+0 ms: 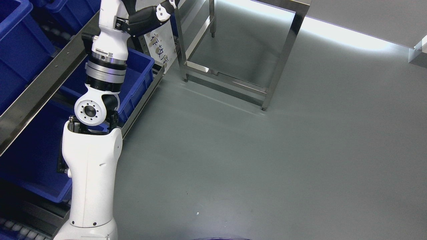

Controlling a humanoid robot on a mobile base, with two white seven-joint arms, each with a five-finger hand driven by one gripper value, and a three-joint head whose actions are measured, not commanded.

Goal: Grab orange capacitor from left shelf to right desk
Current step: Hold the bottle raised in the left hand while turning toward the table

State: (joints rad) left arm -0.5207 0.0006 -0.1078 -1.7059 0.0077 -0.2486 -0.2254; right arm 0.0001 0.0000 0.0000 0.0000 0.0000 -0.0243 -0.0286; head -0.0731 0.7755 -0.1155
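A single head view looks steeply down from the robot's own height onto the grey floor, which fills most of the frame; the left arm rises close to the lens from the bottom left edge, large in the picture; the shelf of blue bins runs along the left side; the steel desk frame stands farther off toward the top middle; no second view shares the scene.
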